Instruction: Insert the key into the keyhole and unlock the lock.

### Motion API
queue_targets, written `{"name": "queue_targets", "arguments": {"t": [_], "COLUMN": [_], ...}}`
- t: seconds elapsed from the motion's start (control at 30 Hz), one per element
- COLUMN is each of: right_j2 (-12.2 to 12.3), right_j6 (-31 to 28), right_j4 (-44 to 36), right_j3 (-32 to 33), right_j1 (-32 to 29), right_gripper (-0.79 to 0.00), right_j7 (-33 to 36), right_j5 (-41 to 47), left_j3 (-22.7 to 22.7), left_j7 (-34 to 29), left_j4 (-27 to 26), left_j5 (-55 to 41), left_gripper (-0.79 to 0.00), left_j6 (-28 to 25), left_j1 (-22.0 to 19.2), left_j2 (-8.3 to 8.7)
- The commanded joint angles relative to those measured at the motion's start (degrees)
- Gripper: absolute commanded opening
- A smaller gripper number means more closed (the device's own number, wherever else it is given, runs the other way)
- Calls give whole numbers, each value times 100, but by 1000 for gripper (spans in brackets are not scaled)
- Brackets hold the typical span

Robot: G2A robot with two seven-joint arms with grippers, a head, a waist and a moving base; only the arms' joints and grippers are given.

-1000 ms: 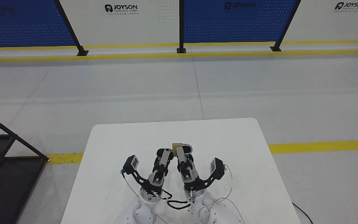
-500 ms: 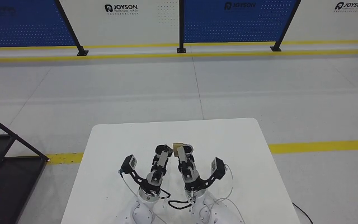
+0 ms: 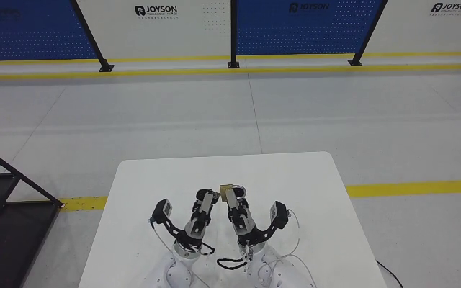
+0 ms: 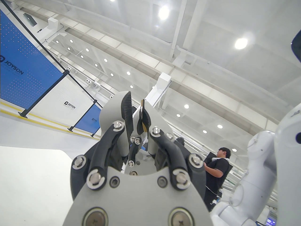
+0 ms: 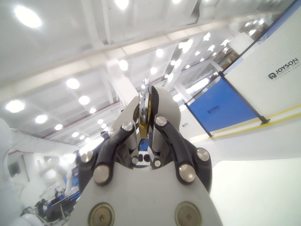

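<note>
Both arms lie side by side, grippers close together. The left gripper (image 4: pixel 134 103) tilts upward, fingers (image 4: pixel 126 110) slightly apart; the right gripper (image 5: pixel 147 95) clamps the lock (image 5: pixel 143 105)

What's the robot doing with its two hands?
Its right gripper is shut on a small brass padlock, held above the white table. The left gripper is beside it, a little apart, with a thin gold-edged piece in it, probably the key. The key doesn't look to be in the padlock yet.
</note>
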Motion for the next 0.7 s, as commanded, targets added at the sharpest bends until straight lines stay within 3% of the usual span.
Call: {"name": "queue_targets", "arguments": {"t": [0.0,0.23,0.5,0.57,0.67], "right_j2": [-2,-7,-15,-18,-23], "right_j6": [-2,-9,0,3,3], "right_j4": [-6,-13,-22,-21,-18], "right_j3": [7,29,53,56,60], "right_j1": [-3,-11,-21,-23,-20], "right_gripper": [-785,-785,-785,-785,-785], "right_j7": [14,80,133,145,168], "right_j5": [5,21,34,46,48], "left_j3": [-1,9,16,14,10], "left_j7": [3,12,102,111,126], "left_j4": [1,5,36,51,65], "left_j5": [-5,60,173,196,237], "left_gripper": [-646,-714,-714,-776,-785], "left_j6": [0,0,0,0,0], "left_j1": [-1,-19,-38,-45,-60], "left_j2": [6,21,15,13,11]}}
